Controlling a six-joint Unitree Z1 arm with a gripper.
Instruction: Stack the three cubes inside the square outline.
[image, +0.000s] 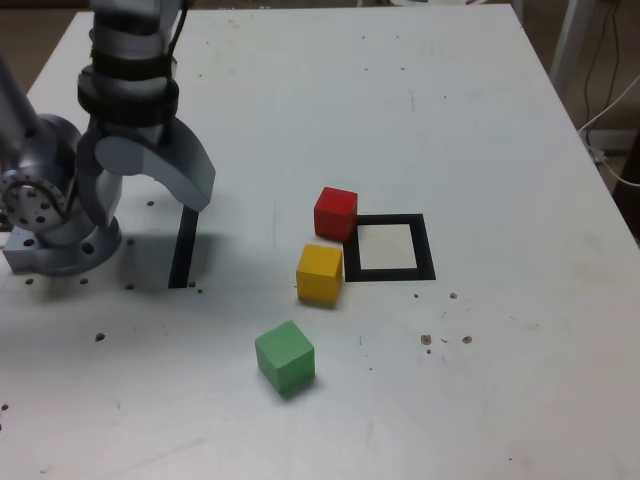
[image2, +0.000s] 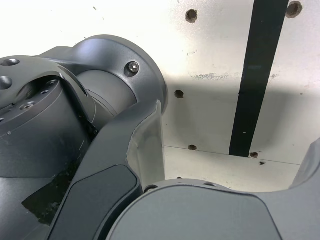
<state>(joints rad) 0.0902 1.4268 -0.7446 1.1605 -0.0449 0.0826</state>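
Looks like step one: gripper (image: 150, 205)'s wide open and empty, needs to reach over for a cube (image: 320, 274).

red cube (image: 336, 213) at square outline's (image: 425, 247) corner, yellow cube (image: 320, 274) beside it, green cube (image: 286, 356) apart, all unstacked

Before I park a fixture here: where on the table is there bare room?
Bare: the table beyond the red cube and square outline, and right of the outline in the exterior view. Crowded: around the red, yellow and green cubes.
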